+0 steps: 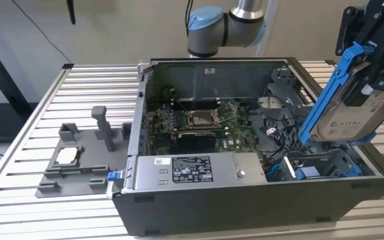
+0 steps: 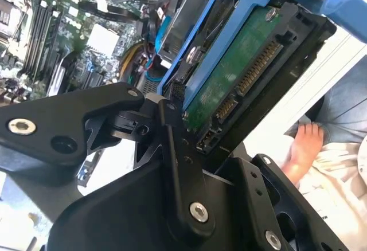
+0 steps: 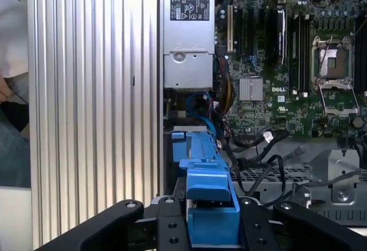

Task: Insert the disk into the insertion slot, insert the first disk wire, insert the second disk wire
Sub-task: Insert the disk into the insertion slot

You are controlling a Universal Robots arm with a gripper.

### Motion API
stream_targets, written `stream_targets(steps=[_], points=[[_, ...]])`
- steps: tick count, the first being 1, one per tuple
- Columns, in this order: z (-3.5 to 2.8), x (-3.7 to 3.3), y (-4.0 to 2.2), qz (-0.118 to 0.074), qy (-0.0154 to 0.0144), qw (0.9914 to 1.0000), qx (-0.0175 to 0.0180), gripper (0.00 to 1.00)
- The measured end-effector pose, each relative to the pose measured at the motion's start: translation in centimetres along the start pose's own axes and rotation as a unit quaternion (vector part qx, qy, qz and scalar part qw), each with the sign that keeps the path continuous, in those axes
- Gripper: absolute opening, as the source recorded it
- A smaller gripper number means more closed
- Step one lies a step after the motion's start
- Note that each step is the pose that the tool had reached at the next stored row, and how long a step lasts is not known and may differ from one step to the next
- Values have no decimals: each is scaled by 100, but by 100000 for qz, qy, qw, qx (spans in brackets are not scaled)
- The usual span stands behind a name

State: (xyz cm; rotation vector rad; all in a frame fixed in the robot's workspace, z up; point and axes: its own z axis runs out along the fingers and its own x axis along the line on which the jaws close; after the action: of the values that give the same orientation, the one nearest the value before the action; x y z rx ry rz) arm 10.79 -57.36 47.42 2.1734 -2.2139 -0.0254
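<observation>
**Item:** disk (image 1: 344, 117) — held aloft at the exterior view's right, over the right-hand end of the open computer case (image 1: 245, 212).

**Axis:** the long axis is steeply tilted. We see the upper end at the gripper (image 1: 373, 70). The lower end slants down toward the exterior view's left and ends just above the insertion slot (image 1: 325, 159). We cannot tell whether it touches the cage rim. It is not yet seated.

**Appearance:** a silver-grey body with a pale label facing the exterior camera, clipped in a blue frame (image 1: 327, 95) that runs along its long edge. In the second wrist view we note the underside, a green circuit board (image 2: 241, 70) with a row of connector pins at the end nearest the fingers (image 2: 172, 142).

**End effector:** black, pinching the disk by its end. In the first wrist view its fingers flank the frame's blue end tab (image 3: 209, 191) on both sides.

**Slot:** a dark grey bay in the case's near right corner, with blue plastic parts inside.

**Surroundings:**
- green motherboard (image 1: 202, 122), mid-case
- grey power-supply box (image 1: 185, 170), along the near wall
- black cables (image 1: 275, 131), between board and bay — close beside the disk's lower end
- blue cables (image 3: 200, 99), by the supply box
- grey fixture (image 1: 78, 165) on the slatted table (image 1: 38, 115), well apart from the case's right end
- a person's hand (image 2: 304, 148), seen past the disk in the second wrist view
</observation>
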Motion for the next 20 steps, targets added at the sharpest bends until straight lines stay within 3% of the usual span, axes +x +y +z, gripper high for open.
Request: stream_targets(steps=[6, 20], points=[[70, -26, -2, 28, 720, 99997, 8, 33], [325, -35, -31, -226, 729, 99997, 13, 33]])
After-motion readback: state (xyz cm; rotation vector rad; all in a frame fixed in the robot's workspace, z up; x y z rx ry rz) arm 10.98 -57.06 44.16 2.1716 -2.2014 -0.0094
